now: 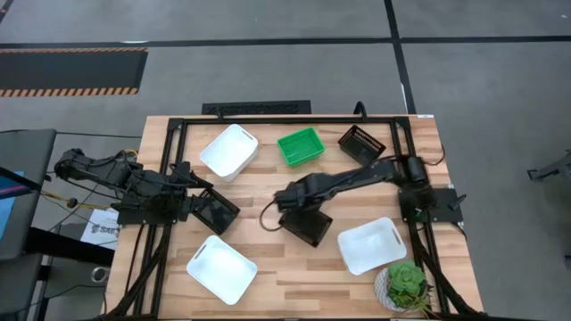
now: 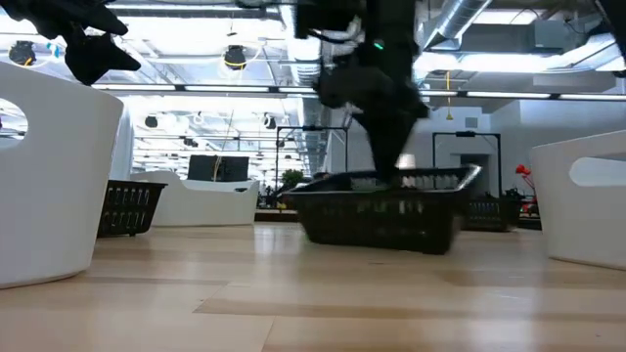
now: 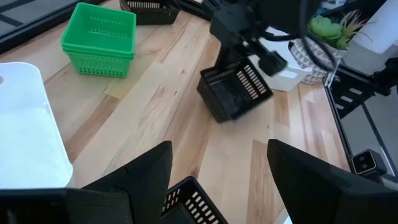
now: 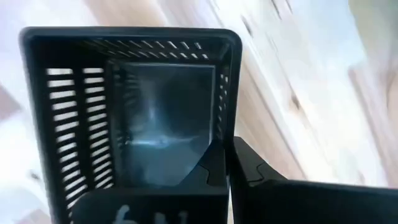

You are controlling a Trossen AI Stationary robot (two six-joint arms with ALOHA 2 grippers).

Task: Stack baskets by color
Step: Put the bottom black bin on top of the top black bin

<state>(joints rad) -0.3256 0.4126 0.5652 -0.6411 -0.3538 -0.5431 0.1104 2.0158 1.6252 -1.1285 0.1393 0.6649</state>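
Note:
My right gripper (image 1: 290, 203) is shut on a black slotted basket (image 1: 309, 225) at the table's middle. Near the left edge my left gripper (image 1: 198, 192) stands open above a second black basket (image 1: 217, 211), which rests on its bottom (image 2: 127, 207); one corner of it (image 3: 193, 202) shows between the fingers. A third black basket (image 1: 361, 143) and a green basket (image 1: 300, 146) stand at the far side. Three white baskets sit apart: far left (image 1: 229, 150), near left (image 1: 221, 267), near right (image 1: 372, 244). My right gripper pinches one side wall (image 4: 227, 134) of the black basket near a corner, one finger (image 4: 208, 180) inside and one (image 4: 267, 183) outside. The fingers come from above, pointing down. The basket (image 2: 381, 210) stays open side up, slightly tilted; whether its bottom touches the table, I cannot tell.
A potted plant (image 1: 406, 285) in a white pot stands at the near right corner. A black frame (image 1: 268, 117) runs around the table's far edge and sides. Bare wood (image 1: 294, 272) lies between the two near white baskets.

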